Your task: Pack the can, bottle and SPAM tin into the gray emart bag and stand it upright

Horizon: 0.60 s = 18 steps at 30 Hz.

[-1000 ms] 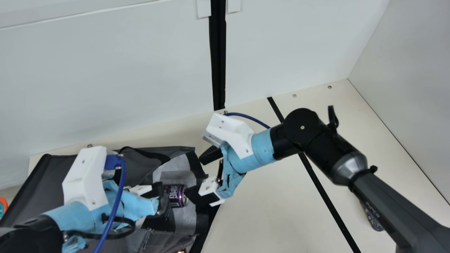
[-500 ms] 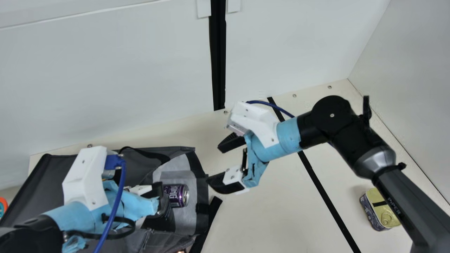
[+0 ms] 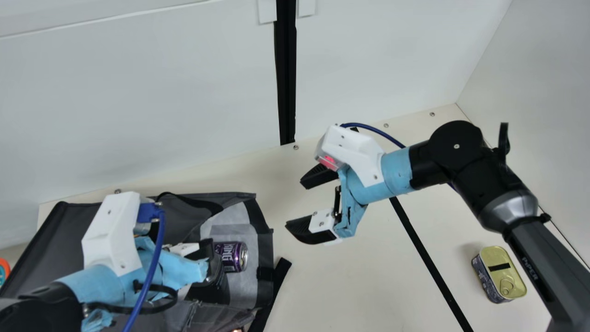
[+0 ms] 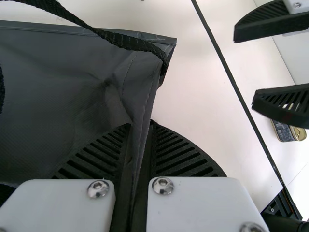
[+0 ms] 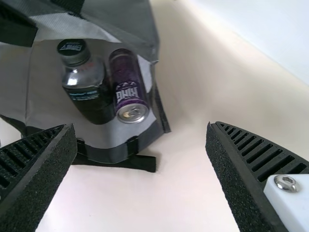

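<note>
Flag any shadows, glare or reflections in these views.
Main view: soft shadow on the table beside the tin, red glow on the right arm's camera. Left wrist view: glints on the screw heads. Right wrist view: highlights on the bottle and can, faint shading beside the bag.

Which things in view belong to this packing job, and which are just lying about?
Part of the job:
- gray bag, lying on its side
- purple can, inside the bag
- dark bottle, beside the can
- SPAM tin, outside the bag

Not part of it:
- orange-rimmed object, cut off at the main view's left edge
</note>
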### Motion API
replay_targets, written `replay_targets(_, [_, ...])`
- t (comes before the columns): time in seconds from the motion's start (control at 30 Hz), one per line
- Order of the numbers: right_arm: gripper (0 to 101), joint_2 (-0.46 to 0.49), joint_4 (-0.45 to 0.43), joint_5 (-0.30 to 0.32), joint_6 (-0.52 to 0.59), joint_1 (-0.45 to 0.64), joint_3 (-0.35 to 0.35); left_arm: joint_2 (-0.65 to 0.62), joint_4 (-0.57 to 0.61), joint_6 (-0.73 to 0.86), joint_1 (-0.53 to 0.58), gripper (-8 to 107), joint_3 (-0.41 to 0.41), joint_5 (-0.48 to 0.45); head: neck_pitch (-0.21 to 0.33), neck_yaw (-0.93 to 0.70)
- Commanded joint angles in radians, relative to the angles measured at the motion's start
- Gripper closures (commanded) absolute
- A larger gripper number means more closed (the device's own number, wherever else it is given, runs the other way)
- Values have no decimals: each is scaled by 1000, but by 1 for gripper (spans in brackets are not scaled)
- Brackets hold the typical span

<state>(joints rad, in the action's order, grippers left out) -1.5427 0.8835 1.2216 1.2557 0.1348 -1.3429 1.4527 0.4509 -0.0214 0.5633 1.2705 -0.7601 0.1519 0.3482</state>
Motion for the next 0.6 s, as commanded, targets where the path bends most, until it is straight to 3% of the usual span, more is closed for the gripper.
replay_targets(0.0, [6, 6, -6, -2, -11, 10, -3, 0, 0, 0, 0, 107, 0, 0, 23, 1])
replay_targets(0.57, [6, 104, -71, -2, -93, 128, -20, 0, 0, 0, 0, 107, 0, 0, 23, 1])
